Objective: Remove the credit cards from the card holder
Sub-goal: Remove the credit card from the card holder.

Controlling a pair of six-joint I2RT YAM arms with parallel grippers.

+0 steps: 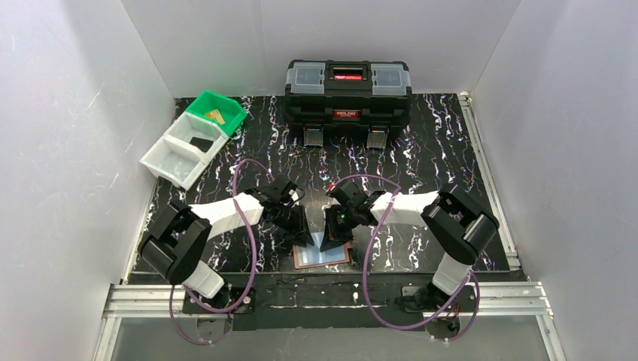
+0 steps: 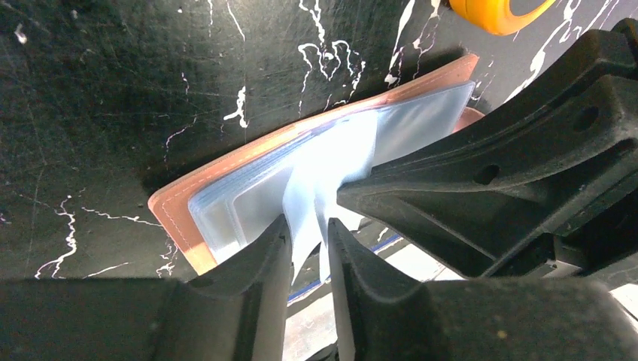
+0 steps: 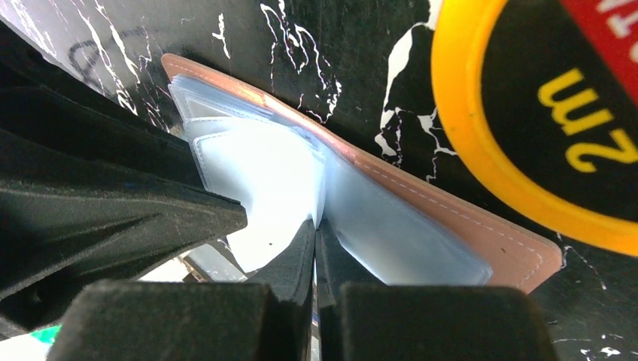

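- The small tan-brown leather card holder [image 1: 322,256] lay open on the black white-veined table mat [image 1: 421,165], near its front edge and between the two arms.
- Its pale bluish clear sleeves [image 2: 256,199] faced up, fanned out, with several leaves lifted off the leather cover.
- The left gripper [image 1: 301,228] reached down onto the holder from the left. In the left wrist view [image 2: 308,233] its jaws stood a narrow gap apart with one raised sleeve leaf running up between them. I could not tell whether the pads actually pinched that leaf.
- The right gripper [image 1: 335,232] came in from the right, just beside the left one. In its own wrist view [image 3: 314,229] the jaws were closed together, tips set against the sleeves at the middle fold. Whether a thin leaf was nipped between them could not be made out.
- A round yellow tape measure [image 3: 527,113] with a black face lay on the mat just beyond the holder's leather edge [image 3: 481,233].
- In the far-left corner sat a green plastic bin [image 1: 226,105] holding a gold-tan card [image 1: 217,115].
- Touching it was a white two-compartment bin [image 1: 162,154] with a black card [image 1: 200,143] in the compartment nearer the green one.
- A large black toolbox [image 1: 347,90] with a red-labelled handle stood at the far edge.
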